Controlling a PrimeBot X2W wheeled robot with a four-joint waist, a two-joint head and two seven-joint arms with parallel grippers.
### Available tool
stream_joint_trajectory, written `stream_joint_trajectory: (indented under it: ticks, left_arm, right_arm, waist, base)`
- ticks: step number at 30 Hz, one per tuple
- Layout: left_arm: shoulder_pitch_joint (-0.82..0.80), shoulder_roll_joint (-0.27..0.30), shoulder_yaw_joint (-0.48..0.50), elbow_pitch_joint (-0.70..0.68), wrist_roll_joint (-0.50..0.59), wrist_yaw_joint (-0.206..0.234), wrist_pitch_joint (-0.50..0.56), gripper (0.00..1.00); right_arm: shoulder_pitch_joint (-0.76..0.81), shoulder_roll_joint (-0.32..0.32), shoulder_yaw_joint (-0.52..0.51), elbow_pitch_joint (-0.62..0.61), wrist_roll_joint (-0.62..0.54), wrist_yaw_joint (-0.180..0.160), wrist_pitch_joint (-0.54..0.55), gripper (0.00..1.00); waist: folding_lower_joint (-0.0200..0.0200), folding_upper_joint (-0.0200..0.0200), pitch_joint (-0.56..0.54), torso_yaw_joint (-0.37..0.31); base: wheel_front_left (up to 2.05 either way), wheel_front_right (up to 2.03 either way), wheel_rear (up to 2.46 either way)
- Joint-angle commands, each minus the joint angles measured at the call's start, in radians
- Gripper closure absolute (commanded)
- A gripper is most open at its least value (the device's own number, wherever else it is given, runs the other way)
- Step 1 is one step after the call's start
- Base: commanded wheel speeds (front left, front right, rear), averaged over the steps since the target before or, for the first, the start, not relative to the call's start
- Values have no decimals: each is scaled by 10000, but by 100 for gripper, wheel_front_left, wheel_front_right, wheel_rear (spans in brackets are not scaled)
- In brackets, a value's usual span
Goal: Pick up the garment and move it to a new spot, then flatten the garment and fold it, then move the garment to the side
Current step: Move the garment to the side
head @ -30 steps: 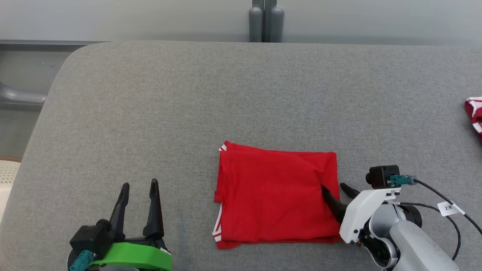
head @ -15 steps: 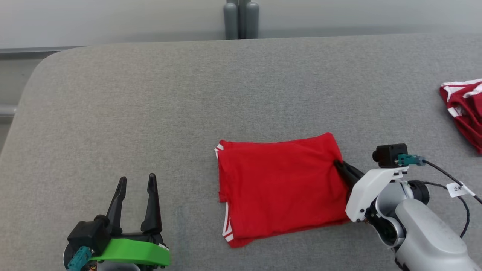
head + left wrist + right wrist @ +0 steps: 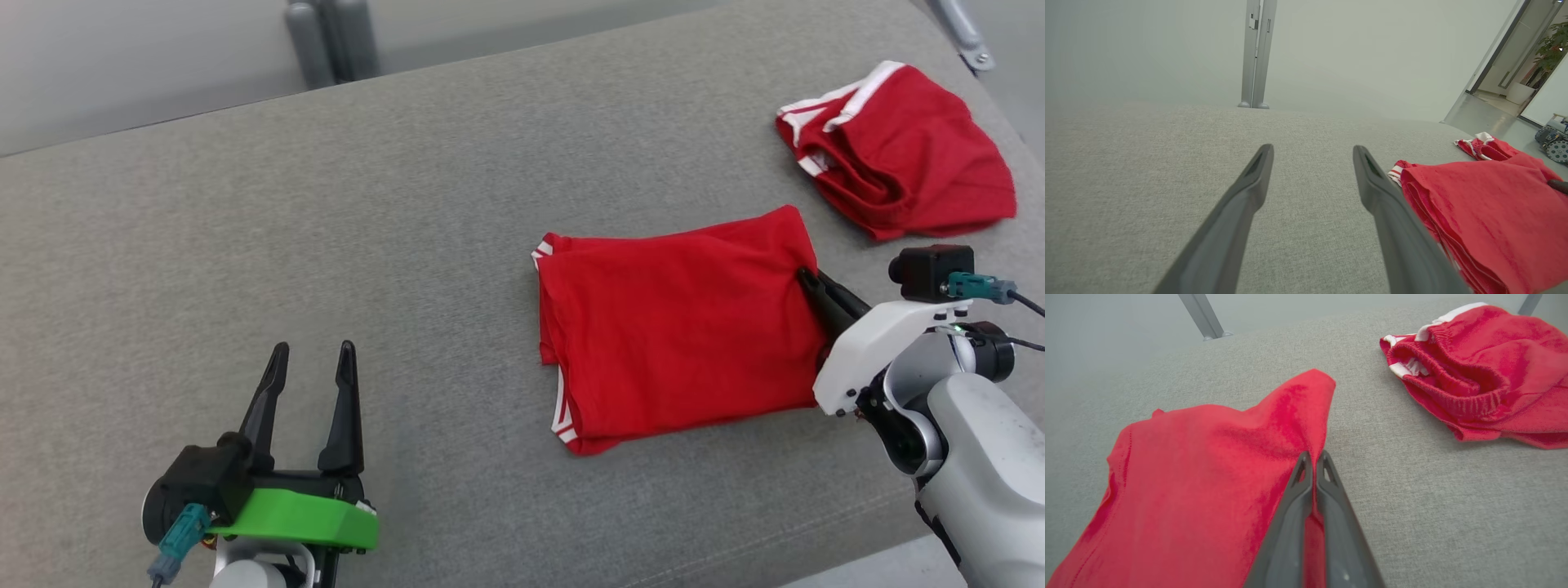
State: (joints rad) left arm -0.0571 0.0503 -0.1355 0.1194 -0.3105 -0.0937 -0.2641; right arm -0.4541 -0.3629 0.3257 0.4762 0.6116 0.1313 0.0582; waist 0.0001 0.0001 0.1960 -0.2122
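Red folded garment point(image 3: 678, 335) lies partly on the grey surface point(image 3: 326, 204), its right edge pinched and lifted by the right gripper point(image 3: 804, 276), so I'd drag it low and evenly sideways, toward the other red garment point(image 3: 898, 155), while the left gripper point(image 3: 314, 359) hovers spread

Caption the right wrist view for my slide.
Right gripper shut on the edge of the folded red garment; second red garment lies apart.
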Motion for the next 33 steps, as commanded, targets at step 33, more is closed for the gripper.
stream_joint_trajectory:
  ticks: [33]
  left_arm:
    - [-602,34,-224,39,-91,-63,4,0]
  right_arm:
    - [-2904,-654,-1287,1034,-1469,-9,557,100]
  waist:
    - [-1,-1,639,85]
  base:
    - [0,0,0]
